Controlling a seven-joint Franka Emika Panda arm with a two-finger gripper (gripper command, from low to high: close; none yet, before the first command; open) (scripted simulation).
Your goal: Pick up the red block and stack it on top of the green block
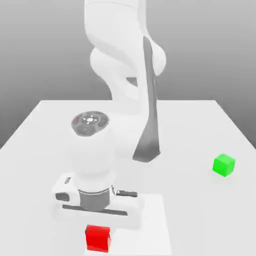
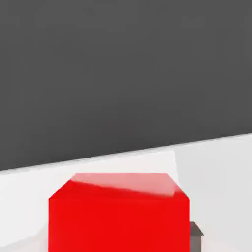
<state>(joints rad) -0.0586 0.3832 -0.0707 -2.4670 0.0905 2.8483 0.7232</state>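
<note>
From where I sit at the controls, I have the red block [image 1: 98, 239] grasped in the gripper [image 1: 98, 240], its fingers [image 2: 196, 240] closed against two opposite sides of the cube. The exterior view puts the hand low over the near part of the white table [image 1: 190, 130], toward that view's left, with the red block directly beneath it. I can't tell whether the block's underside is touching the tabletop or just above it. A brighter patch [image 1: 150, 220] of the surface spreads out beside and behind the cube, under the hand. My green block [image 1: 224, 165] sits on the table well apart from the red one, over at the exterior view's right and farther back, with one corner turned toward the camera. Through the hand view I see the red cube's flat face and its top, where a paler, glossy wedge crosses the red, and beyond it the pale table meets a dark gray background [image 2: 123, 74] along a slanting edge
</note>
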